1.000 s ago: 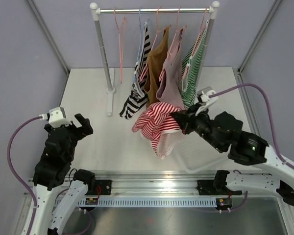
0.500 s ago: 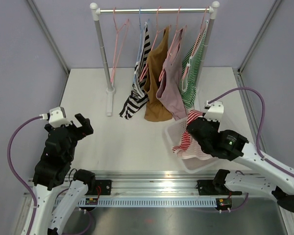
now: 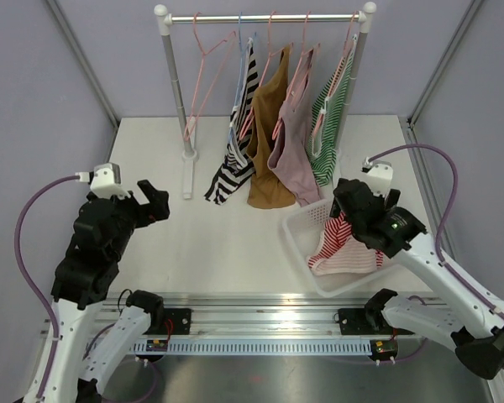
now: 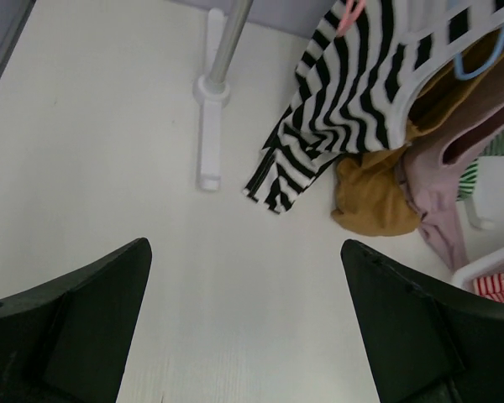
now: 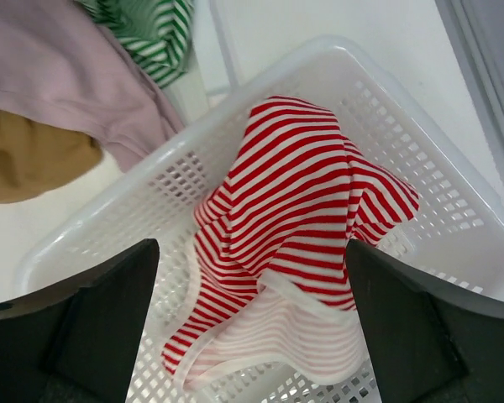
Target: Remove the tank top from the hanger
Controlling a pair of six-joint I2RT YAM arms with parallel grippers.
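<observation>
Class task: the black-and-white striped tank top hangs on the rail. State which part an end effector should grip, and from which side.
On the striped tank top, grip the upper part by the shoulder strap, probably approaching from the left-arm side: that side hangs exposed, while the brown tank top crowds its right.

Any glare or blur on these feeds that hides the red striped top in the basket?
Right wrist: the red striped top is sharp, the white basket bright but its mesh readable; the claw fingers are dark, soft silhouettes. Left wrist: the table is near washed out, no hard glare. Top external: even light, faint shadows, nothing blurred.
</observation>
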